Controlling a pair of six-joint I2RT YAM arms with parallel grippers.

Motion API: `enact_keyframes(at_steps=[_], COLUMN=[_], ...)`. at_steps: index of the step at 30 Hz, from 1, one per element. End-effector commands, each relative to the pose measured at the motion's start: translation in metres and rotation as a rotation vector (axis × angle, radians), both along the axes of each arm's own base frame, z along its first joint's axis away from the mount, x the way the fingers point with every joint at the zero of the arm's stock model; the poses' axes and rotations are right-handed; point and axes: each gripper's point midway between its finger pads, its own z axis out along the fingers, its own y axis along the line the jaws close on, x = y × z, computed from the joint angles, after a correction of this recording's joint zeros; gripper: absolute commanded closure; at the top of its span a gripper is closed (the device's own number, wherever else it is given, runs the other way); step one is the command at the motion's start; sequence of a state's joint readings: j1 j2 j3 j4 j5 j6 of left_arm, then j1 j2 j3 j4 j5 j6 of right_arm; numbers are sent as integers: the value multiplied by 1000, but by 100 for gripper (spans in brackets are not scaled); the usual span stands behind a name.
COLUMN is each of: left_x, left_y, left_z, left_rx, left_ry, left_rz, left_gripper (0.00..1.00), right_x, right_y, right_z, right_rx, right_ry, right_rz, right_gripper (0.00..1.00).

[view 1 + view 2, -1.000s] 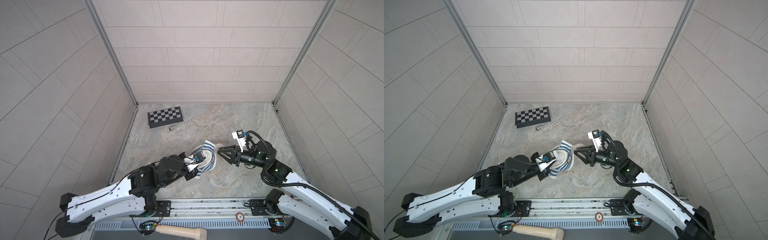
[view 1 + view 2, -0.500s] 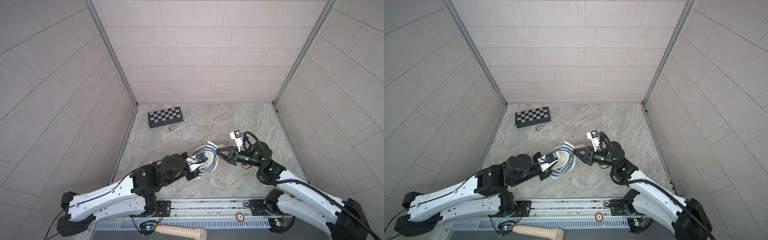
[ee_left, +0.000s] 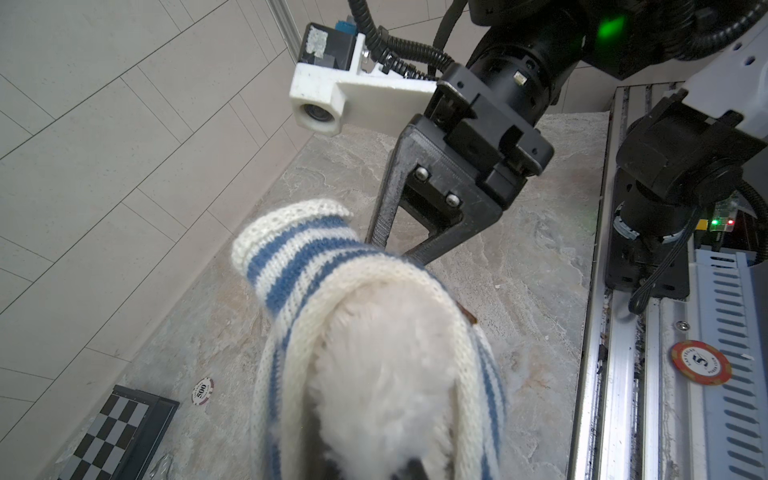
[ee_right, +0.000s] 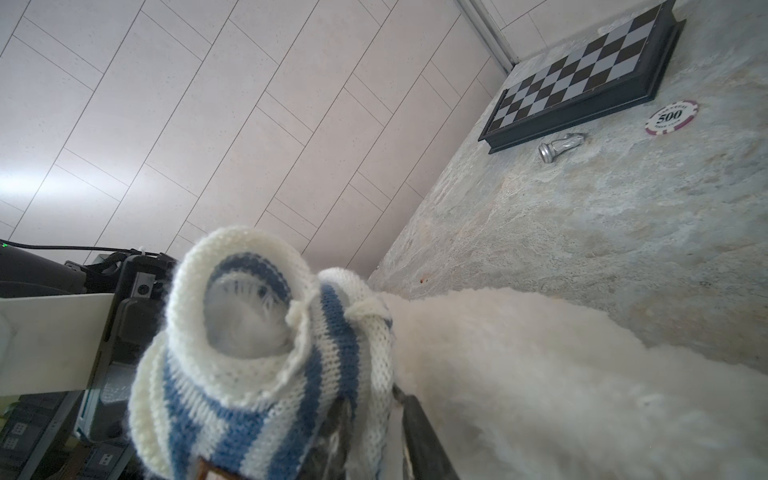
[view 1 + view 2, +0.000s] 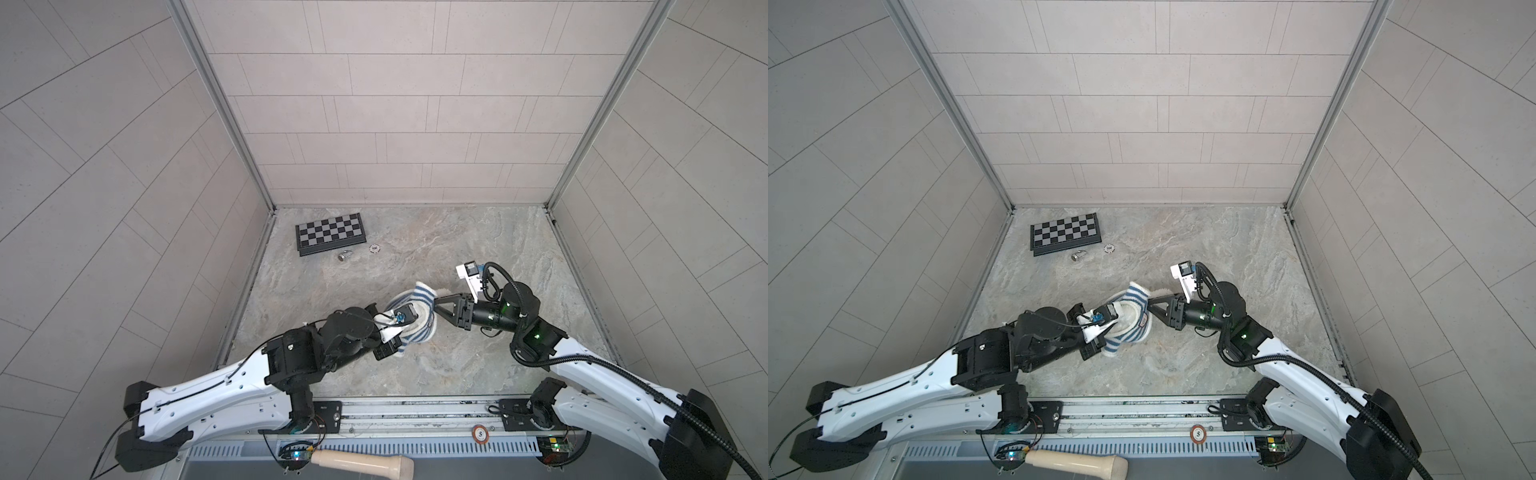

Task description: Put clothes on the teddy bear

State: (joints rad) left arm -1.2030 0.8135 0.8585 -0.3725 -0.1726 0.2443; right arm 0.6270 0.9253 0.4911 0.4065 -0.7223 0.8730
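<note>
The teddy bear's white fur (image 3: 386,374) fills the hem opening of the blue-and-white striped shirt (image 3: 299,253), and more of its fur (image 4: 561,374) shows beside the shirt. In both top views the bundle (image 5: 415,328) (image 5: 1129,320) hangs between my two grippers. My left gripper (image 3: 365,465) is shut, its dark tips buried in the bear's fur inside the hem; in both top views the shirt hides its fingers. My right gripper (image 4: 374,440) (image 5: 434,309) (image 5: 1149,309) comes from the right, shut on the shirt's knit edge. An open sleeve (image 4: 245,316) faces the right wrist camera.
At the back left of the table lie a folded chessboard (image 5: 330,233), a silver chess piece (image 5: 345,255) and a poker chip (image 5: 375,248). An orange chip (image 5: 480,434) sits on the front rail (image 5: 415,411). A wooden handle (image 5: 365,459) lies below it.
My right gripper has moved left to the shirt and its jaws have narrowed onto the knit edge. The left gripper has kept its hold, almost in place.
</note>
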Motion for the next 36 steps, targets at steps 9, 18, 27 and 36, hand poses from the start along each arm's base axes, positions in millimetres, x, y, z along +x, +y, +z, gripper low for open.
enact_keyframes(at_steps=[9,18,27,36], left_x=[6,7,7,11], left_y=[-1,-1,0,19], left_z=[15,16,12,33], left_rx=[-55,-59,-59,-156], left_ry=[-42,-47,-46,-54], left_rz=[27,30,36,116], left_gripper=[100,100,100,100], right_x=[-15,-19,-15,1], right_y=[-1,2,2,-40], right_z=[-1,-3,2,-64], right_rx=[5,-27,-11,-277], right_ry=[11,5,-24,-39], right_rz=[41,63,44,-190], right_gripper=[75,83,100,100])
